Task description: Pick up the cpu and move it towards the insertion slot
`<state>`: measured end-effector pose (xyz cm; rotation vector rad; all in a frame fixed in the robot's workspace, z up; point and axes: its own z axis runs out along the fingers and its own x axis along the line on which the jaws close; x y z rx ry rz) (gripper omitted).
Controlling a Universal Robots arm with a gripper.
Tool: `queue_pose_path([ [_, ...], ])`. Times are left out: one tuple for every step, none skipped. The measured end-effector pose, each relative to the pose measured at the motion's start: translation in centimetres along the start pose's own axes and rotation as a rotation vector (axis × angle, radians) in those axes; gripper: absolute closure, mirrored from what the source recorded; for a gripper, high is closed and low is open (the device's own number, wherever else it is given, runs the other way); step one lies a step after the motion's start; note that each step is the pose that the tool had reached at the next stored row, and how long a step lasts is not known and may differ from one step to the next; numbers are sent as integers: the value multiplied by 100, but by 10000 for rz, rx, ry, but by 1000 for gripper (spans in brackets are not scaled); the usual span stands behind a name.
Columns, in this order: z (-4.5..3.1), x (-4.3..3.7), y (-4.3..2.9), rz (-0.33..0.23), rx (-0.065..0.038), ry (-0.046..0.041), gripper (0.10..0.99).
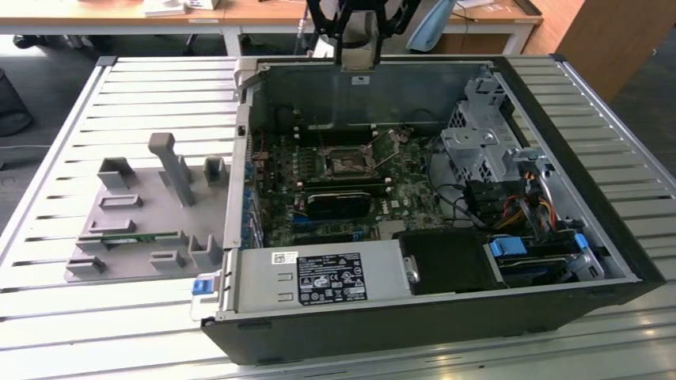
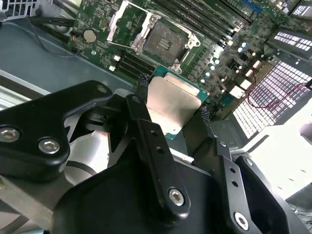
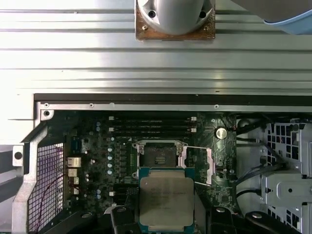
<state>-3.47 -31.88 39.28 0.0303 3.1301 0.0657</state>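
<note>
You are looking at the gripper (image 2: 173,105) gripping the cpu (image 2: 171,103) by its edges, fingers (image 2: 142,105) closed on it; it is hanging above the motherboard (image 3: 122,146), still well short of the open insertion slot (image 2: 163,39).

Cpu (image 3: 166,200), flat square chip with silvery-white metal top and thin teal-green rim, held off the board, roughly level, well short of the insertion slot (image 3: 160,155). Slot's a dark square socket, shiny metal frame flipped open, thin lever out to the side, sitting empty.
</note>
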Motion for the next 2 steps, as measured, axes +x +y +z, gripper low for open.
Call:
queue_pose_path([
  [0, 0, 0, 0, 0, 0, 549],
  [0, 0, 0, 0, 0, 0, 549],
])
